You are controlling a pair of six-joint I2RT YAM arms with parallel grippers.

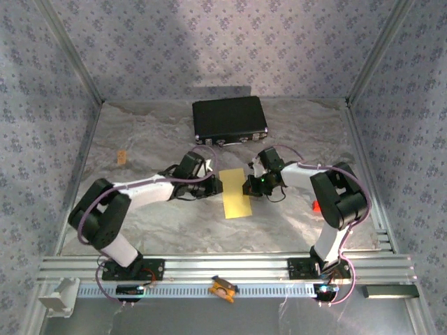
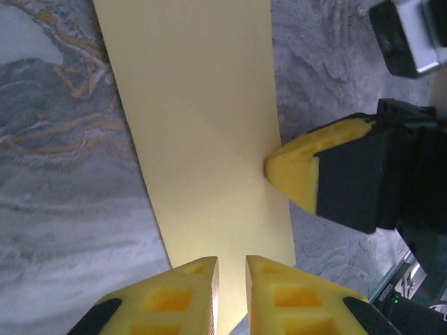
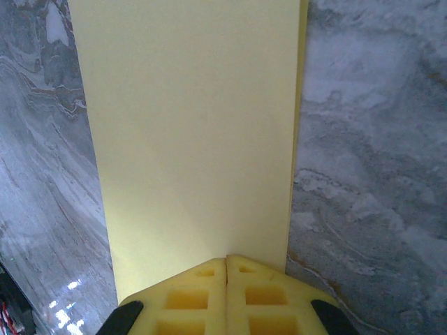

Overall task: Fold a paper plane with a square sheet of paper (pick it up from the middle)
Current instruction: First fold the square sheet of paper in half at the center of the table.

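The paper (image 3: 195,139) probably continues under the fingers (image 3: 188,300).

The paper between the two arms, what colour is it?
The paper is pale yellow, clearest in the right wrist view.

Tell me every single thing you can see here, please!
paper: one, yellow, middle of the table, between the two grippers.
case: one, black, far middle of the table.
clip: one, orange, on the near rail between the arm bases.
tan bit: one, left side of the table; too small to name.
red bit: one, beside the right arm; too small to name.
table: one, grey marbled.
left arm: one, white and black.
right arm: one, white and black.
left gripper: one, yellow fingers with a thin gap, at the paper's edge.
right gripper: one, yellow fingers shut, tip on the paper.
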